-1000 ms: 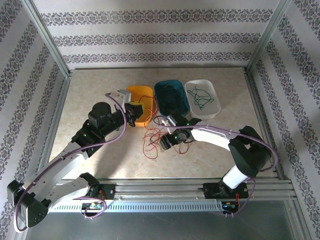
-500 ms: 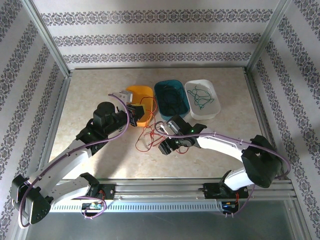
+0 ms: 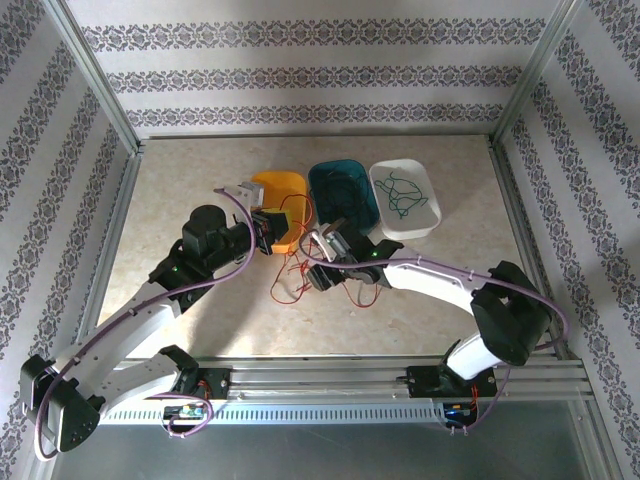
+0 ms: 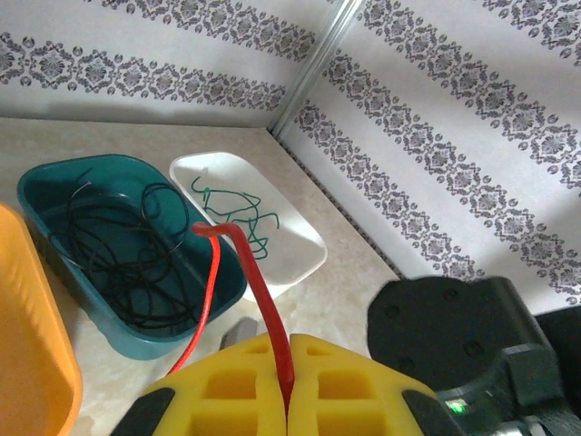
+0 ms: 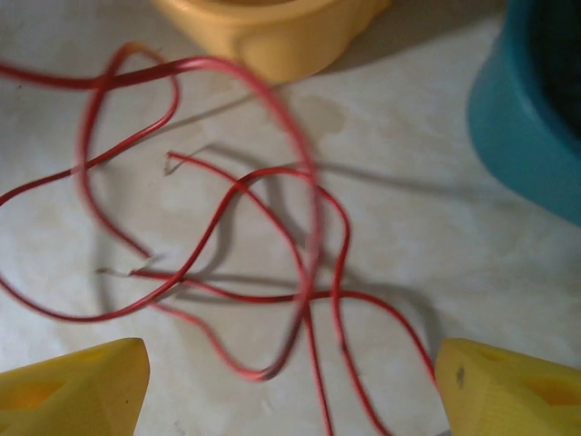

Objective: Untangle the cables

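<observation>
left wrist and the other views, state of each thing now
left gripper: shut on a red cable
right gripper: open, holding nothing
loose red cables: tangled on the table
teal bin: holds black cables
white tray: holds green cable
orange bin: contents unclear
</observation>
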